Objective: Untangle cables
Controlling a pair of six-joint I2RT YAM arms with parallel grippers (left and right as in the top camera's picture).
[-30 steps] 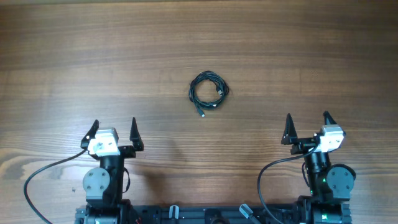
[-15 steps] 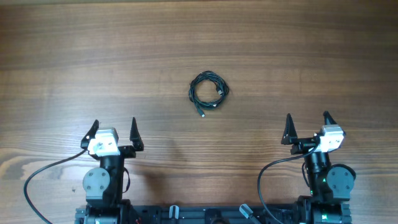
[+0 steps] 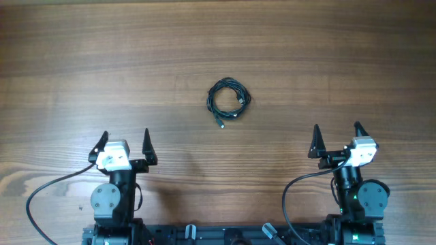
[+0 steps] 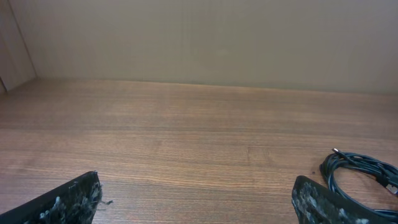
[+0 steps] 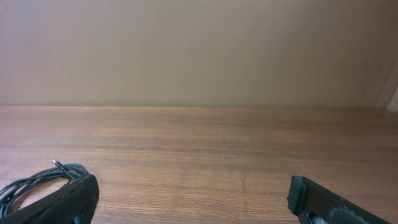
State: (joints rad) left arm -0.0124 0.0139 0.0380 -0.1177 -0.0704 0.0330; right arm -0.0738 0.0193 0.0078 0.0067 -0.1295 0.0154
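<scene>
The cables (image 3: 228,99) lie as one small coil of thin black cords on the wooden table (image 3: 218,41), a little right of centre, with a plug end sticking out at its lower left. My left gripper (image 3: 125,141) is open and empty near the front left, well short of the coil. My right gripper (image 3: 336,136) is open and empty near the front right. The coil shows at the right edge of the left wrist view (image 4: 364,174) and at the lower left of the right wrist view (image 5: 34,184), partly behind a fingertip.
Thicker black arm cables (image 3: 48,194) run along the front edge by both arm bases. A plain beige wall (image 4: 199,37) stands beyond the table's far edge.
</scene>
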